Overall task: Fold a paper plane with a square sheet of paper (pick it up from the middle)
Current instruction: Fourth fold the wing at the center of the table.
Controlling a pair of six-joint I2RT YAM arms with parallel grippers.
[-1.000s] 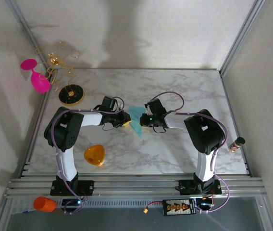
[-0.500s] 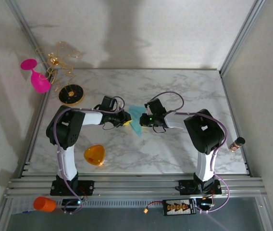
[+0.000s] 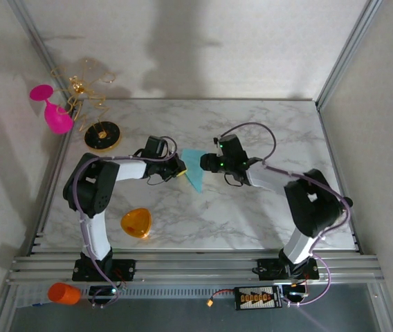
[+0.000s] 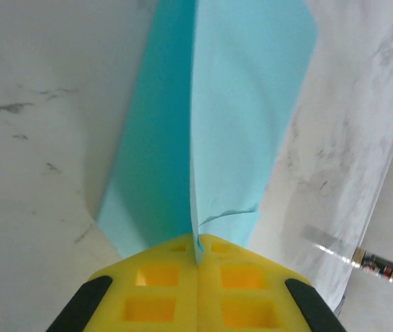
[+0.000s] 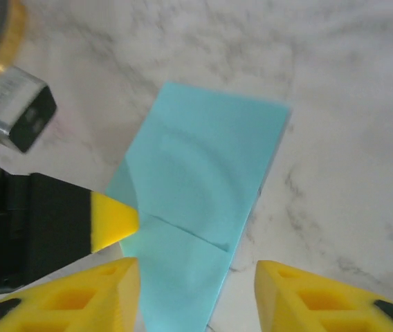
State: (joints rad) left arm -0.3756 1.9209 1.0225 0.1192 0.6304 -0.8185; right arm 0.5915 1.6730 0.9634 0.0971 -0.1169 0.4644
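The square sheet of paper is folded into a slim teal paper plane point(image 3: 195, 170) that sits mid-table between the two arms. My left gripper point(image 4: 198, 254) is shut on its centre crease, the two yellow pads pressed together with the paper edge between them, and the wings spread away from the pads point(image 4: 224, 117). In the top view the left gripper point(image 3: 180, 168) is at the plane's left side. My right gripper point(image 5: 196, 294) stands open above the plane point(image 5: 203, 173), a yellow finger on each side and touching nothing. The left gripper's yellow fingertip point(image 5: 113, 220) shows at the paper's left edge.
An orange rounded-triangle piece point(image 3: 136, 223) lies near the left arm. A pink glass point(image 3: 52, 111) and a black disc with gold wire point(image 3: 102, 135) stand at the back left. A small bottle point(image 3: 341, 206) lies at the right edge. An orange cup point(image 3: 63, 293) sits below the table front.
My right gripper has opened, let go of the paper and drawn back a little, its arm swinging right. The left gripper has closed fully on the crease.
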